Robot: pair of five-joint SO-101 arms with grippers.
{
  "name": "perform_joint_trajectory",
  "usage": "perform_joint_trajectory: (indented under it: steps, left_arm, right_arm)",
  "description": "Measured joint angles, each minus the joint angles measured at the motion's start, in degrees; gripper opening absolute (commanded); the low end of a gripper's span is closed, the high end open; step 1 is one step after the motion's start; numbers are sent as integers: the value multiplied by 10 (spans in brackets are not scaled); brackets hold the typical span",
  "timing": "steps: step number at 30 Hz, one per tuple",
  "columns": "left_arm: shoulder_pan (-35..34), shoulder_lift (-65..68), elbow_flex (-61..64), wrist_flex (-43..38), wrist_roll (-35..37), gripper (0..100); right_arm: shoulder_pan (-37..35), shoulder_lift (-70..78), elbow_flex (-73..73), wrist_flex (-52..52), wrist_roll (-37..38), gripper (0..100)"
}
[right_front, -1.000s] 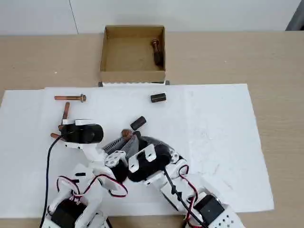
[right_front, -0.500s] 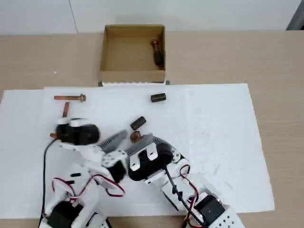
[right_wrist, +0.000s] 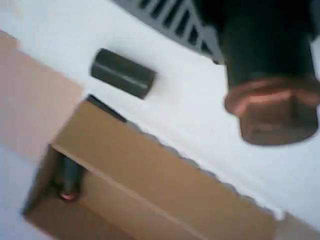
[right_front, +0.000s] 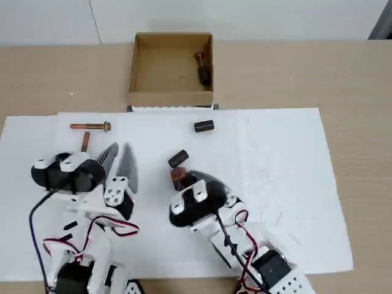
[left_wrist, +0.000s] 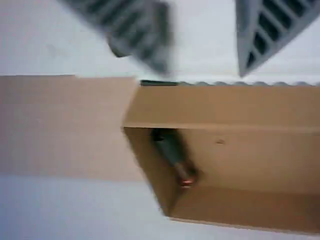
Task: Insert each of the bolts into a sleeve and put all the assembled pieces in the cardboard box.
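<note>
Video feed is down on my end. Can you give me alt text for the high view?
The right pincer grips a bolt-in-sleeve piece over the white paper; the left pincer is open and empty. One assembled piece lies in the cardboard box. On the paper lie a far sleeve, a near sleeve, a sideways bolt and a second bolt.

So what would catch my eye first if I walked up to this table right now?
Probably the right gripper, near the middle of the white sheet, shut on a sleeved bolt with a copper head. The left gripper stands open beside it. Then the cardboard box just beyond the sheet's far edge, where one assembled piece lies by a side wall.
</note>
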Motion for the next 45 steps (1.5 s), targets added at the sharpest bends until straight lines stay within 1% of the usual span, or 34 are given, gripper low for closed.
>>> perform_joint_trajectory:
  steps: [3,6,8,10,14,20,26,33,40,45]
  left_arm:
    - [-20,0,0,1,-40,6]
    - [-25,0,1,43,-56,6]
    - [-25,0,11,97,-61,6]
    - [-27,0,18,147,-61,6]
    - [-29,0,25,193,-61,6]
    - [-29,0,65,200,-61,6]
    - [-29,0,120,200,-61,6]
    - [-29,0,163,197,-61,6]
    - [-29,0,170,167,-61,6]
    - [-29,0,170,164,-61,6]
  right_arm:
    - [53,0,-16,0,-4,3]
    - [112,0,-30,11,-40,3]
    - [144,0,-48,45,-76,3]
    - [162,0,-69,94,-117,3]
    - [199,0,-100,184,-192,3]
    - [207,0,-162,243,-236,3]
    - [207,27,-243,260,-240,3]
    - [208,169,-357,260,-244,3]
    - [214,315,-482,258,-244,4]
    - [214,422,-556,185,-244,4]
